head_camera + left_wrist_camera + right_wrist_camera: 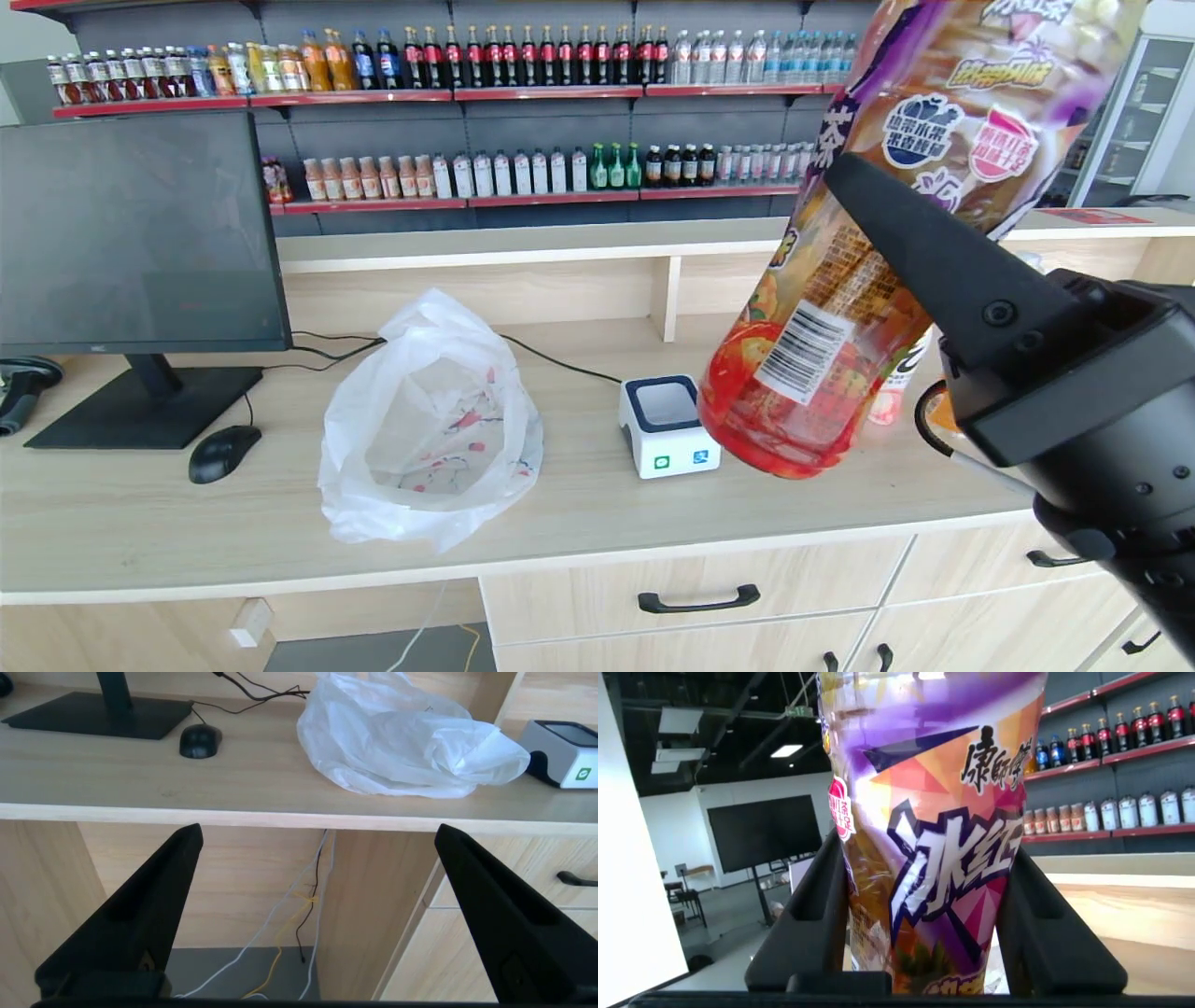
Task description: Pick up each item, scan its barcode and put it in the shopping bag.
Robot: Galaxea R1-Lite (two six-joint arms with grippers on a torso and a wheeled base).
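Two pincers are working here. Your right pincer (926,873) is clamping the bottle (803,373) between both fingers, one finger (934,261) lying across the label in the head view. You are holding the bottle tilted in the air above the table (187,523), its red base pointing down toward the scanner (665,425) and hanging just to the right of it, its top leaning up and away to the right. The barcode (803,350) is facing the head camera, not the scanner's window.

The bag (434,425) is sitting on the table just left of the scanner, white, crumpled and gaping open at the top. Another item (896,383) is standing on the table behind the bottle, mostly hidden, so you cannot tell what it is.

Your left pincer (318,833) is hanging with its jaws spread wide and gripping nothing, low in front of the table edge, looking up at the bag.

Farther left, a monitor (140,233) is standing on the table with a mouse (224,453) beside its base.
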